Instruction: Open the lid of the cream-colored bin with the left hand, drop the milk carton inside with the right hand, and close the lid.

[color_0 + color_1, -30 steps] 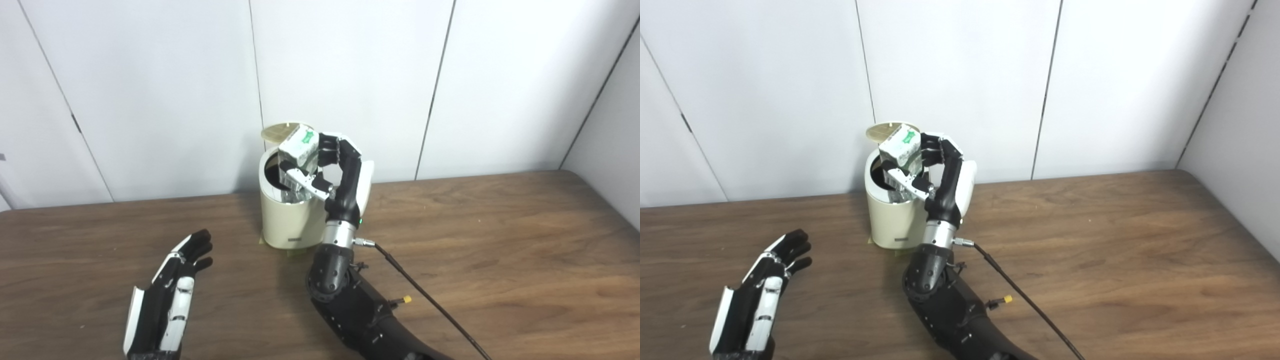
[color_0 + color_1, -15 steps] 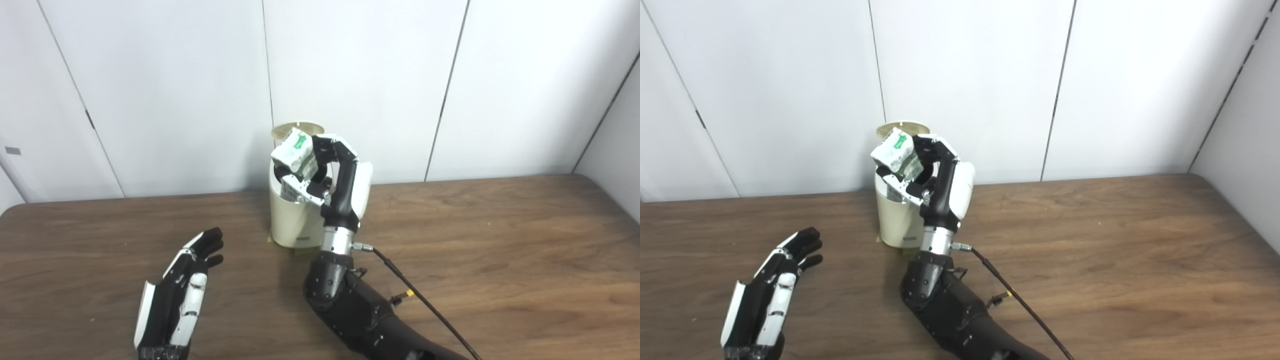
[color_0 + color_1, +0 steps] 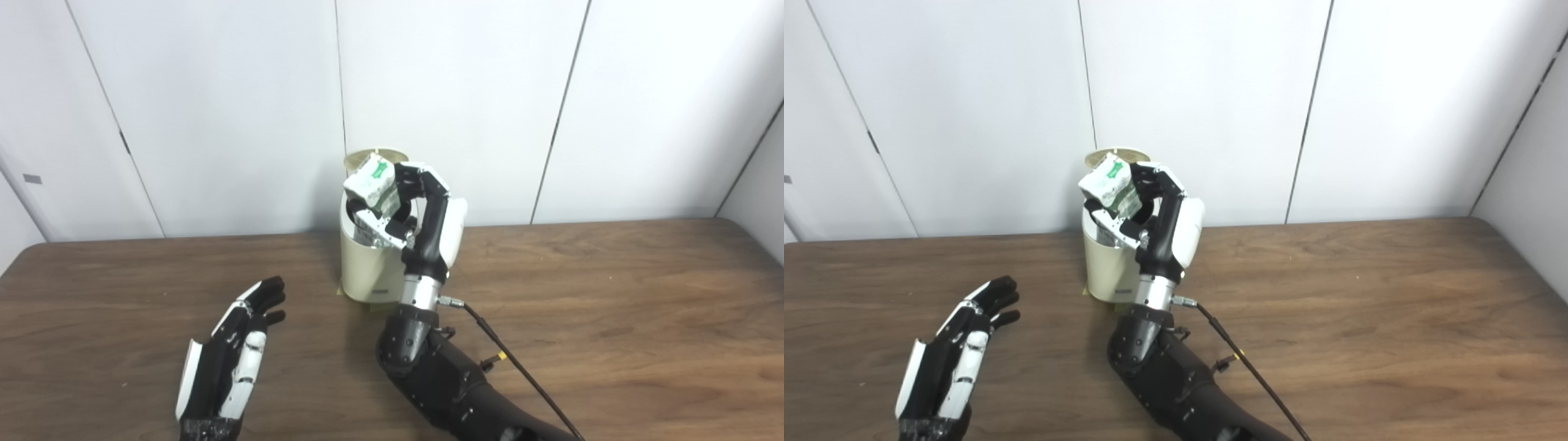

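Here, room: the table [image 3: 612,318] lies bare and wide to the right of the right hand [image 3: 422,214]; the wall [image 3: 459,92] stands close behind the bin [image 3: 367,269].
Carton: the carton [image 3: 369,182] is gripped between the right hand's fingers and thumb, tilted, above the bin's open mouth.
Bin: cream, upright, just behind and left of the right hand's wrist; its lid [image 3: 375,158] stands raised behind the carton.
Left hand: the left hand [image 3: 229,361] holds nothing, fingers stretched and slightly apart, low over the table, well apart from the bin.
Surface: dark wood grain; a cable [image 3: 514,367] runs from the right wrist.
Room: white wall panels with dark seams.
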